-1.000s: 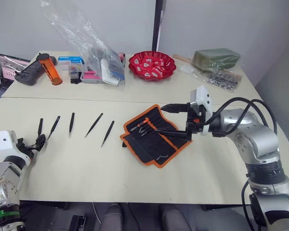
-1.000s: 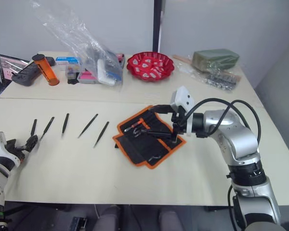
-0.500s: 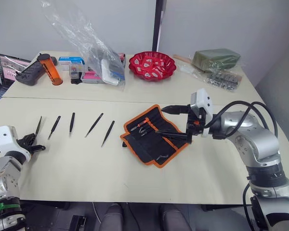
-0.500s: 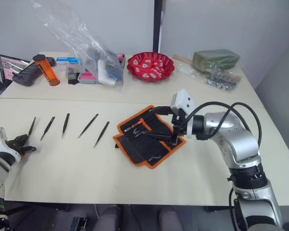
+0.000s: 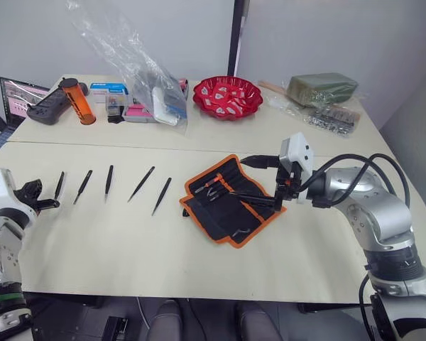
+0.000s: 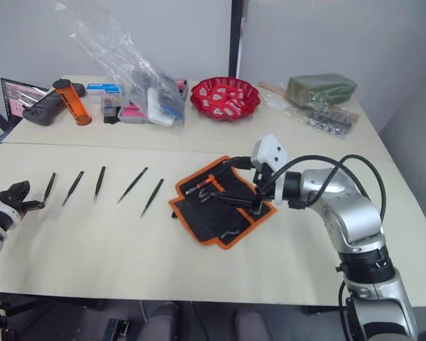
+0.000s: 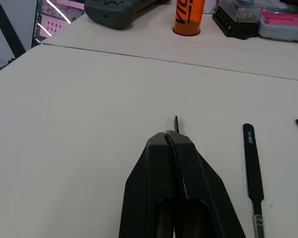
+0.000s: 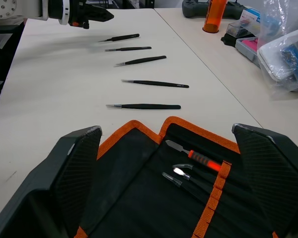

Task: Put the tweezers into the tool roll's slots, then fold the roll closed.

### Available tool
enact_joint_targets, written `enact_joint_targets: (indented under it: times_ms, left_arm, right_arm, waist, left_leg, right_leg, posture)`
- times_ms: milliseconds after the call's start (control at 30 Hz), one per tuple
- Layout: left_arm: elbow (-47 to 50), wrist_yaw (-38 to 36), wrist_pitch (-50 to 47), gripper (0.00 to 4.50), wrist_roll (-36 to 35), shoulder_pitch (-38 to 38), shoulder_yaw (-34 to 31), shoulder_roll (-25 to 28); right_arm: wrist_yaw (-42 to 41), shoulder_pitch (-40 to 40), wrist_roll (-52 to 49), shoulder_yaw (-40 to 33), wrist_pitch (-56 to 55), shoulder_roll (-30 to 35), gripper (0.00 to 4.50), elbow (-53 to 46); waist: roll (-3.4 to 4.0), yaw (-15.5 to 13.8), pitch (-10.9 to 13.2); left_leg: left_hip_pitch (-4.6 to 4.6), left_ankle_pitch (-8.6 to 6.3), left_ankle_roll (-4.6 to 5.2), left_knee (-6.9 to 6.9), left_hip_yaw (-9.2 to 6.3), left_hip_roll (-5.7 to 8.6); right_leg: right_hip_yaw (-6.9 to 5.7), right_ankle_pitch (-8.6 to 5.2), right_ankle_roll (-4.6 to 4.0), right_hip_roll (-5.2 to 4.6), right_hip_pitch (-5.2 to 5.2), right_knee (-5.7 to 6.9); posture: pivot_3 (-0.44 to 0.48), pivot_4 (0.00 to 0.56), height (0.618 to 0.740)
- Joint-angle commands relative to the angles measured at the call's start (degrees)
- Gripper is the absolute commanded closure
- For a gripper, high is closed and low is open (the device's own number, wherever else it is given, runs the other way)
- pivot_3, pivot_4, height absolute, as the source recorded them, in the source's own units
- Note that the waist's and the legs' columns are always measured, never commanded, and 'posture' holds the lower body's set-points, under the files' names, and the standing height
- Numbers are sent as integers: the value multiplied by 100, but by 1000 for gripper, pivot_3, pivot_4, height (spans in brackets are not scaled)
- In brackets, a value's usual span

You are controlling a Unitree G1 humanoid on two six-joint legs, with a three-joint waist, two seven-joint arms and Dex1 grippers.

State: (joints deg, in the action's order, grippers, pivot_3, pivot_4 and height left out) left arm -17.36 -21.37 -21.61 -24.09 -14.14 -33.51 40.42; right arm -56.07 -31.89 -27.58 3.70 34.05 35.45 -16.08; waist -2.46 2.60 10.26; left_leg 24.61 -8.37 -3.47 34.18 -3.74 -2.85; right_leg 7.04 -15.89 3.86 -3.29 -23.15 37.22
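From the head camera, the tool roll (image 5: 231, 200) lies open on the table (image 5: 128, 234), orange edging all round, with a few small tools already in its slots (image 5: 216, 188). The right gripper (image 5: 259, 181) hovers over the roll's right side, fingers spread wide — nothing between them. Five tweezers (image 5: 160, 196) lie in a row to the left of the roll, apart from each other. The left gripper (image 5: 46, 202) sits at the table's left edge, just beside the leftmost pair.

In the left wrist view, the left gripper's fingers (image 7: 159, 173) are pressed together; a thin dark tip pokes out past them, possibly a tweezer's point, though that is hard to tell.

In the right wrist view, the roll's slots lie below the spread fingers, the tweezers beyond.
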Motion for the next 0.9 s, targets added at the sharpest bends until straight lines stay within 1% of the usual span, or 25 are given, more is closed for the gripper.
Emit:
enact_joint_targets:
  times_ms: [33,67,233,267,367,400,633,700,900]
  left_arm:
    - [162,-63,101,4465,-139,-47,-147,-15]
    - [207,-35,112,3937,-168,-50,-180,-43]
    - [194,78,23,2364,-56,41,-111,-57]
    - [149,113,19,1972,6,38,-56,-51]
    - [-14,176,-33,1042,139,-19,89,-31]
    - [-90,156,-61,669,196,-63,179,-15]
    - [-743,101,53,669,531,-364,586,-24]
    - [-815,103,89,1220,566,-405,606,-52]
    - [-837,143,141,3195,585,-473,557,-123]
  right_arm:
    - [30,19,-33,-148,-145,68,0,-214]
    - [30,22,-37,-150,-143,70,0,-212]
    - [10,42,-36,-148,-148,85,0,-214]
    - [-1,36,-33,-142,-149,89,0,-206]
    - [-28,11,-23,-124,-157,99,0,-183]
    - [-41,-7,-15,-110,-165,103,0,-172]
    - [-68,-76,18,-93,-196,87,0,-116]
    - [-53,-80,23,-99,-198,81,0,-115]
    - [-11,-73,32,-116,-196,84,0,-123]
  waist:
    - [0,5,0]
    - [0,1,0]
    - [0,-2,0]
    - [0,-1,0]
    - [0,-3,0]
    - [0,-3,0]
    - [0,-16,0]
    - [0,-13,0]
    - [0,-22,0]
  left_leg:
    - [0,0,0,0,0,0]
    - [0,0,0,0,0,0]
    - [1,0,0,1,0,0]
    - [1,0,0,1,0,0]
    - [1,0,0,1,0,0]
    - [1,0,0,1,0,0]
    - [2,0,0,8,-1,1]
    - [2,0,0,7,-1,1]
    - [1,0,0,10,-1,1]
  right_leg:
    - [0,0,0,0,0,0]
    - [0,0,0,0,0,0]
    - [0,0,0,-1,1,0]
    - [0,0,0,0,0,0]
    - [0,1,0,0,1,0]
    - [0,1,0,0,1,0]
    - [-1,3,3,0,3,0]
    - [-1,3,3,0,3,2]
    - [0,4,4,-1,5,2]
  posture:
    - [0,150,740]
    - [0,150,740]
    - [0,150,740]
    - [0,150,740]
    - [0,150,740]
    - [0,150,740]
    - [0,150,740]
    - [0,150,740]
    - [0,150,740]
